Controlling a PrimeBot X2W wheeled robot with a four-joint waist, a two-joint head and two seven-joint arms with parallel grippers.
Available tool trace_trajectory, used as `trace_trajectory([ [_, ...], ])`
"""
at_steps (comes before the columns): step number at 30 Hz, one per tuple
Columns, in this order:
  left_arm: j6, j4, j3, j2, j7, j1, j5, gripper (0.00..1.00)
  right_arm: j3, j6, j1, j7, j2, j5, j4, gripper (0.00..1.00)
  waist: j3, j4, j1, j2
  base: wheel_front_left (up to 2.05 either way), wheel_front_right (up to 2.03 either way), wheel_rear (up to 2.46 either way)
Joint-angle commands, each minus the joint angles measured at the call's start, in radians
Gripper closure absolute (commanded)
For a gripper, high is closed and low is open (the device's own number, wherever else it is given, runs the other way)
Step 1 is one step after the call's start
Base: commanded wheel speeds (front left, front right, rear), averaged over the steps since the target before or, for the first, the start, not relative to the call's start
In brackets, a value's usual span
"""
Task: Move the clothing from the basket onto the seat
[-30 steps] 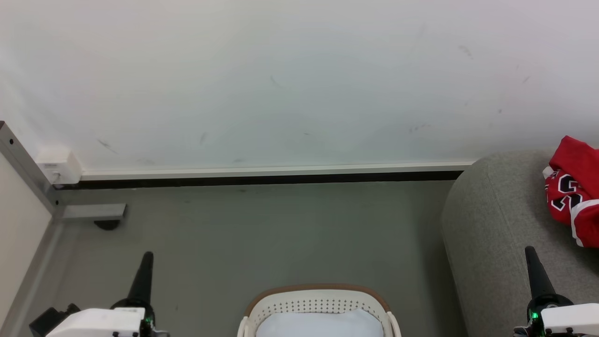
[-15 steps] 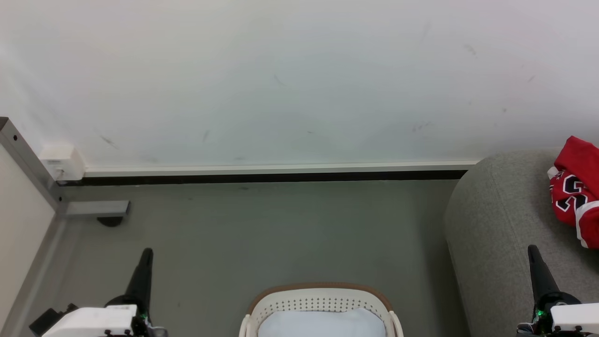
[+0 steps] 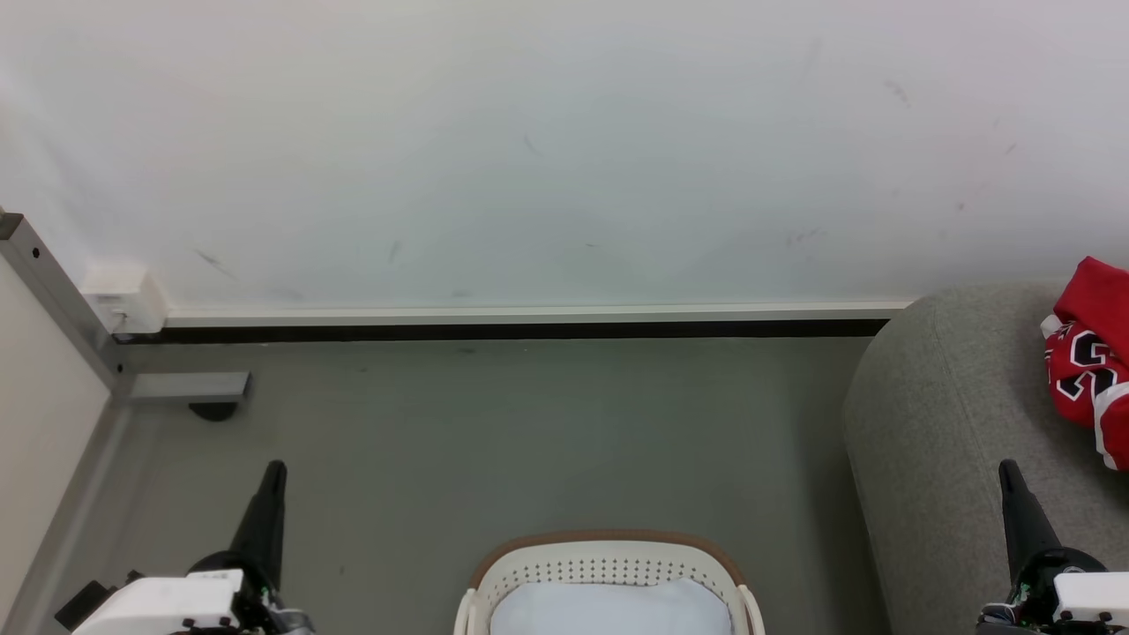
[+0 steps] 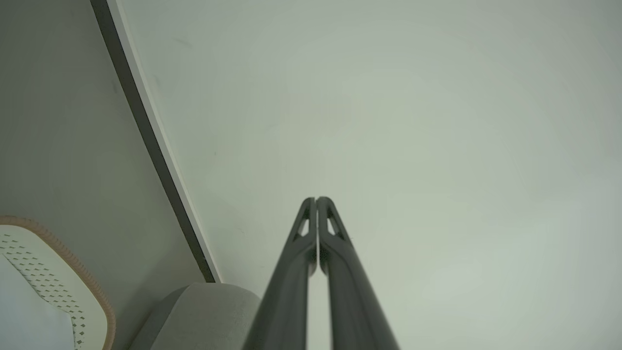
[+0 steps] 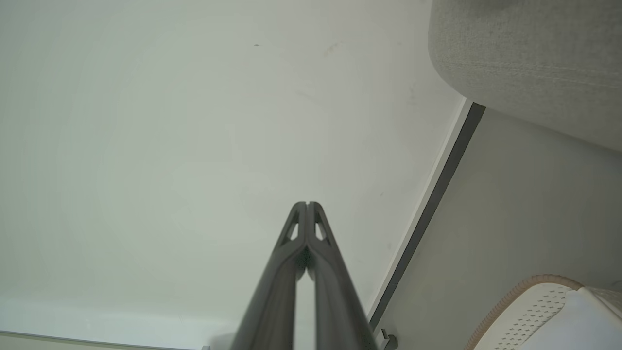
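Note:
A red jersey with black-and-white numerals, the clothing (image 3: 1089, 353), lies on the grey seat (image 3: 944, 414) at the right edge of the head view. The white basket (image 3: 609, 540) with its brown rim stands on the floor at the bottom centre, and a pale bluish-white soft thing (image 3: 609, 608) lies inside it. My left gripper (image 3: 275, 467) is shut and empty, left of the basket. My right gripper (image 3: 1005, 467) is shut and empty, over the seat's near side. Both wrist views show the fingers pressed together, left gripper (image 4: 316, 199) and right gripper (image 5: 307, 204), pointing at the wall.
A white wall (image 3: 564, 150) with a dark skirting strip (image 3: 529, 331) runs across the back, above the grey floor (image 3: 494, 432). A metal frame post (image 3: 53, 300) with a white box (image 3: 123, 300) and a pale panel stand at the far left.
The whole head picture has drifted slightly, so the camera has moved. Both grippers stay shut and sit at about the same place in the picture.

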Motion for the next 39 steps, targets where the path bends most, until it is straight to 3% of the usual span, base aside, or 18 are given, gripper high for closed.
trace_trajectory([
  [1, 0.002, -0.005, 0.005, 0.002, 0.006, -0.01, -0.022, 1.0, -0.007, -0.002, -0.012, 0.001, -0.006, 0.013, -0.002, 1.0, 0.0, 0.0, -0.0001, 0.0, 0.0, 0.0, 0.0],
  [9, 0.003, -0.011, 0.01, 0.001, 0.02, -0.011, -0.072, 1.0, -0.009, -0.002, -0.013, 0.01, -0.01, 0.069, -0.002, 1.0, 0.003, 0.006, -0.0001, 0.0, 0.0, 0.0, 0.0],
  [39, 0.003, -0.011, 0.01, 0.001, 0.02, -0.01, -0.072, 1.0, 0.024, -0.002, -0.009, -0.017, -0.032, 0.094, -0.006, 1.0, 0.004, 0.006, -0.0001, 0.0, 0.0, 0.0, 0.0],
])
